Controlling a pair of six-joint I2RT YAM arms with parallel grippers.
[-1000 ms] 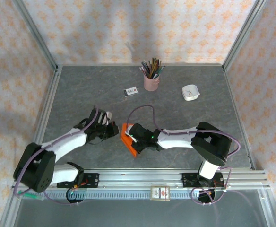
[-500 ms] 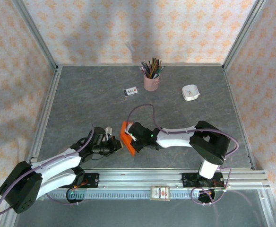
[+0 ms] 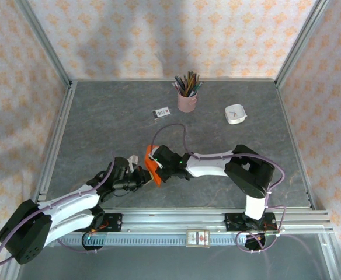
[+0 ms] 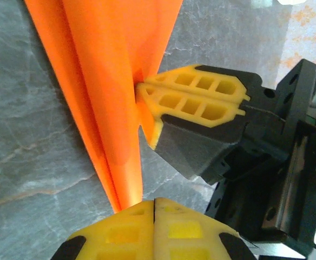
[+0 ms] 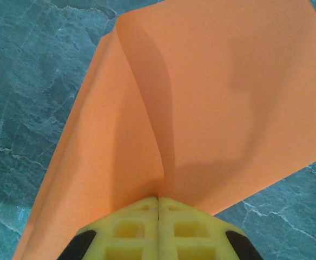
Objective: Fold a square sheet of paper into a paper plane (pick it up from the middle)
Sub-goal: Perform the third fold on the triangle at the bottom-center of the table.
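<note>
Table (image 3: 100, 128); one paper plane (image 3: 153, 171); two claws (image 4: 154, 203) (image 5: 158, 200)

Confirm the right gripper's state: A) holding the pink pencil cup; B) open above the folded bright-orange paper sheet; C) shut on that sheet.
C: the right gripper is closed, with the crease of the folded bright-orange paper sheet pinched between its yellow fingers.

Clearance about the pencil cup (image 3: 187, 100). Obstacles: card (image 3: 161, 112) just near-left of the cup, white bowl (image 3: 235, 114) to its right. Well nearer, my left gripper (image 3: 139, 175) and right gripper (image 3: 153, 163) meet at the orange paper (image 3: 155, 176), blocking passage. Left of the cup, bare table (image 3: 100, 128).
</note>
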